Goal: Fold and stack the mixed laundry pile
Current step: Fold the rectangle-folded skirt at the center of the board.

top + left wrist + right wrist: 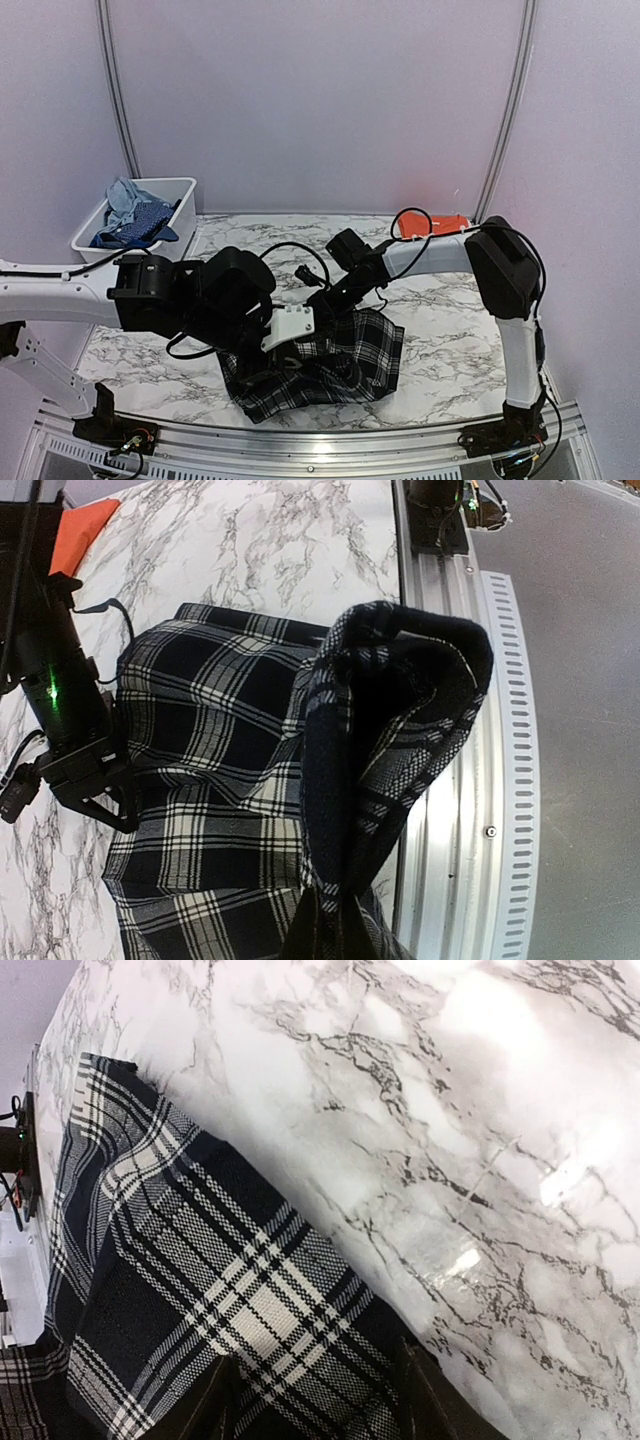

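The black-and-white plaid piece (345, 362) lies partly folded near the table's front edge. My left gripper (340, 920) is shut on a bunched edge of the plaid piece (210, 740), and a raised fold of it hangs over the front rail. In the top view the left gripper (283, 352) sits near the cloth's middle. My right gripper (320, 1405) is open, its dark fingers (215, 1400) standing apart over the flat far edge of the plaid piece (200, 1280); from above, the right gripper (322, 300) is at the cloth's back edge. The orange T-shirt (440, 222) lies at the back right. Pale blue denim-like cloth (128, 208) sits in the bin.
A white plastic bin (186, 204) stands at the back left with blue cloth in it. A metal rail (450, 780) runs along the table's near edge, right beside the lifted fold. Black cables (290, 250) loop over the marble table (450, 340) behind the arms.
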{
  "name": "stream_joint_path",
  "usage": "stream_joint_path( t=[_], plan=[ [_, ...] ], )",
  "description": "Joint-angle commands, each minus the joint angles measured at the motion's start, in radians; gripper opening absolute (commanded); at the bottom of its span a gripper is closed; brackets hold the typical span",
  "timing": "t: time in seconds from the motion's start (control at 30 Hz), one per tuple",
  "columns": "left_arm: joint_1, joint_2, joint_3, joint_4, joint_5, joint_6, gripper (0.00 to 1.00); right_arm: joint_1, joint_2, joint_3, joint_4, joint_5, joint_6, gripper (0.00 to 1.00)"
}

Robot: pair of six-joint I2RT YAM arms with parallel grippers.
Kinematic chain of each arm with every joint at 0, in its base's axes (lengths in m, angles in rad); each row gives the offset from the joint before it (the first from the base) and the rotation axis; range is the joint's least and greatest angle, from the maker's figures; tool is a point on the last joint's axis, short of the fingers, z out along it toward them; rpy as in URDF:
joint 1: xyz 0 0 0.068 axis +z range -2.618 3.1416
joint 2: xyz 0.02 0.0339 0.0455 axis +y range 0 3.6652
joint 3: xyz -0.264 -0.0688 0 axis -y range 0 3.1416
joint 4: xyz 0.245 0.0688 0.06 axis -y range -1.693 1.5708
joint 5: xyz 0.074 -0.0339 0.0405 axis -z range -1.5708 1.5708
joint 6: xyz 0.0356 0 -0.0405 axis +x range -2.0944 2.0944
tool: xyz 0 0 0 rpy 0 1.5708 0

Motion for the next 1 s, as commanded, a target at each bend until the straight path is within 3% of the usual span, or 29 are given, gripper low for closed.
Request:
stream_joint_path(
  t=[0.0, 0.2, 0.53, 0.87, 0.97],
  plan=[
    [0.08, 0.013, 0.025, 0.007, 0.024, 0.063, 0.0, 0.044, 0.021, -0.03, -0.04, 0.03, -0.035, 0.51],
    [0.179, 0.089, 0.05, 0.018, 0.02, 0.151, 0.0, 0.105, -0.032, -0.145, 0.03, -0.058, -0.002, 0.43],
    [0.274, 0.237, 0.066, 0.063, 0.036, 0.261, 0.0, 0.129, -0.089, -0.196, 0.079, -0.107, 0.045, 0.43],
    [0.301, 0.268, -0.008, 0.18, -0.029, 0.242, 0.01, -0.06, -0.213, -0.105, 0.031, -0.07, 0.142, 0.52],
    [0.32, 0.291, 0.002, 0.213, -0.071, 0.23, 0.07, -0.099, -0.264, -0.131, 0.006, -0.06, 0.162, 0.54]
  ],
)
